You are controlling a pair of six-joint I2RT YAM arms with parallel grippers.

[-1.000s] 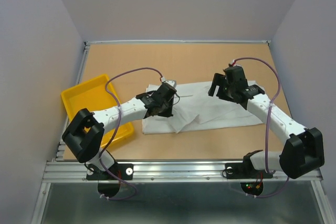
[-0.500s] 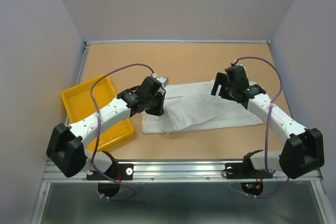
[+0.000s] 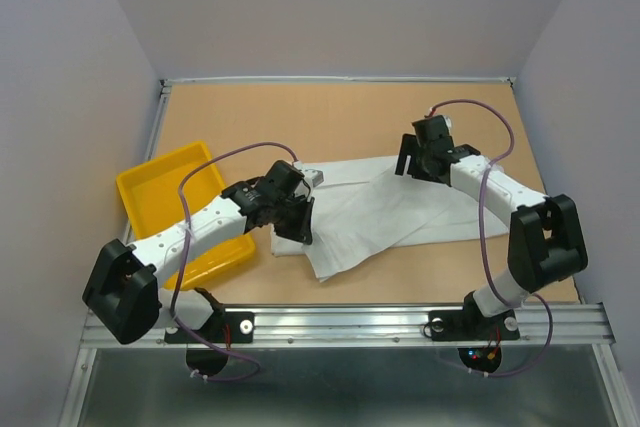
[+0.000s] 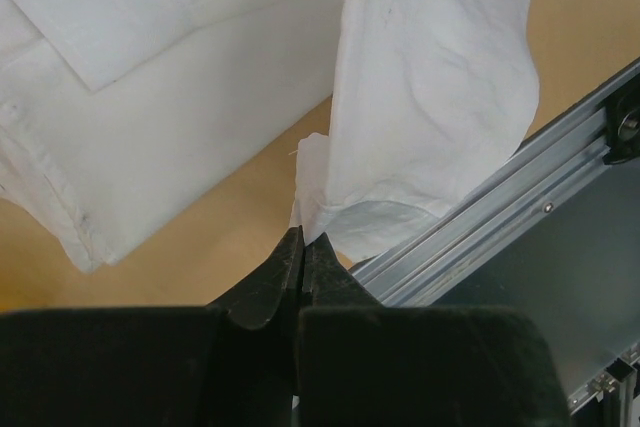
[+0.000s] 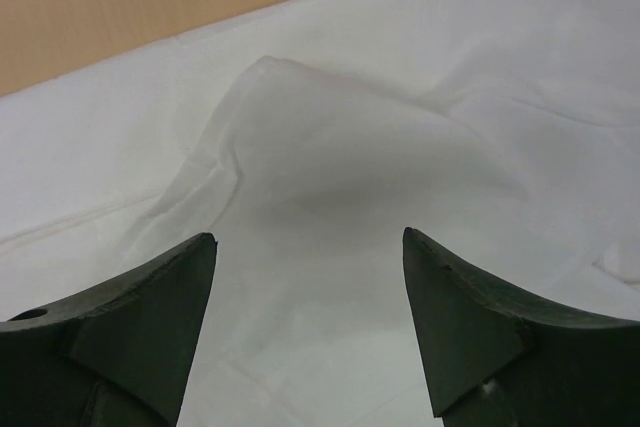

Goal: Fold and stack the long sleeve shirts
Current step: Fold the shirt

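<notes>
A: What could go wrong here?

B: On the desk (image 3: 350, 117) the white shirt (image 3: 380, 212) lies spread across the middle, one flap drawn toward the near edge. It is thin, so dragging it could bunch the fold.

A: And the pincers?

B: The left pincer (image 4: 300, 245) is clamped on a mere sliver of hem, which may slip free. The right pincer (image 5: 308, 235) hovers agape over the cloth, holding nothing.
</notes>
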